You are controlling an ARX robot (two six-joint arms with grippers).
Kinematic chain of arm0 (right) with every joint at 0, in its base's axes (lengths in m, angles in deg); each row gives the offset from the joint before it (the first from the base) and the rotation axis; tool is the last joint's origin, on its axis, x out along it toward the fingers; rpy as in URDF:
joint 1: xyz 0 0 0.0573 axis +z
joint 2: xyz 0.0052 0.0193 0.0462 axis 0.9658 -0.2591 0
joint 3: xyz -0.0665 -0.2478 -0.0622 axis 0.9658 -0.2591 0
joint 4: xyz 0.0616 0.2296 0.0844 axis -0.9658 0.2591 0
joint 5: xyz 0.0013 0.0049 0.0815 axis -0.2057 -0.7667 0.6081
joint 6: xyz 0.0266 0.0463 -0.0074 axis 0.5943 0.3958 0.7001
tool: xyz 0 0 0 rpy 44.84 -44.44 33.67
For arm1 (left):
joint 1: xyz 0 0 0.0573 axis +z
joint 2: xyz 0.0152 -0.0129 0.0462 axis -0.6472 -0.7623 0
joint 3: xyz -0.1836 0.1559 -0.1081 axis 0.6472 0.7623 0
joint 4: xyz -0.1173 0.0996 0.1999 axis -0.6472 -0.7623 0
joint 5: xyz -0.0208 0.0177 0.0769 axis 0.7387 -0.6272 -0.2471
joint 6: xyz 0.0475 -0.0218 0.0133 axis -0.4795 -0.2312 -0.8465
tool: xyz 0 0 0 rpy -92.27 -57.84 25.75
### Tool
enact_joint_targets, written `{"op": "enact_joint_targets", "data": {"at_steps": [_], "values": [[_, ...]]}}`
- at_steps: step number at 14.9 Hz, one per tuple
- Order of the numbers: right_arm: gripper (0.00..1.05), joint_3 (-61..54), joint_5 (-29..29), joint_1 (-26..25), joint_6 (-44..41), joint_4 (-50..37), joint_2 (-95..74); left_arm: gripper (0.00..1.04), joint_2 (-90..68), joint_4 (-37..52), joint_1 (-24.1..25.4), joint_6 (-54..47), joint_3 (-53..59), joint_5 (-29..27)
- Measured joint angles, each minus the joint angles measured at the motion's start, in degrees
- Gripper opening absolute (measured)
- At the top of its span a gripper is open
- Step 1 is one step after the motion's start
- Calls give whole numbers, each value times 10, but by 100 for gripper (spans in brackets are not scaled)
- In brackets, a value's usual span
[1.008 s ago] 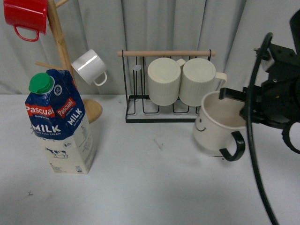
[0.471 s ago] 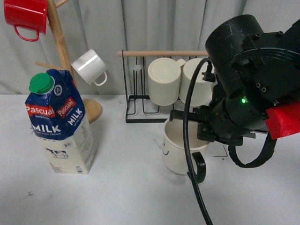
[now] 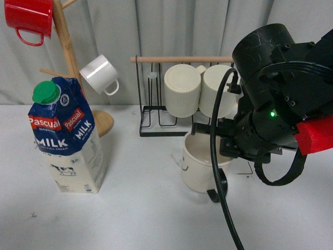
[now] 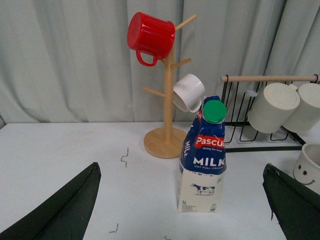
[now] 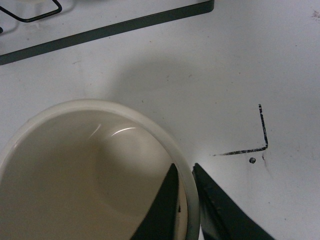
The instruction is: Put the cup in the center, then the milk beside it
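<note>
Your right gripper (image 5: 189, 212) is clamping the rim of the cup (image 5: 90, 170), with one dark finger (image 5: 162, 210) reaching down inside the wall and the other pressing on the outside. In the front view the black arm is covering most of that grip and the cup's right side. The cup is standing upright, mouth up, in front of the black wire rack (image 3: 156, 125), with its black handle (image 3: 218, 187) pointing back toward the robot. Its base is resting on the white table (image 3: 145, 219). Just beside the rim a black corner mark (image 5: 262, 142) is showing on the tabletop, and the center (image 5: 220, 110) is about where the cup is standing. Behind the cup, two ribbed cream mugs (image 3: 182, 88) are hanging on the rack under its wooden rod (image 3: 177, 59). The milk (image 3: 65, 140) is standing upright well apart from the cup, on the robot's left, green cap up, near the foot of the wooden mug tree (image 3: 101, 122), which is carrying a small white mug (image 3: 99, 74) and a red mug (image 3: 28, 18). Your left gripper (image 4: 181, 170) is hanging back from the carton with its fingers spread wide, gripping nothing.
</note>
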Motion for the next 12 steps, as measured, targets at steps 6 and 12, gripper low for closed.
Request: {"op": "enact_joint_targets", "data": {"at_steps": [6,12], "values": [[74,-58,60,-8,11,-67,70,98,0,0,0,0,0,0],[70,-345,-50,-63,-165,-466,335,98,0,0,0,0,0,0]]}}
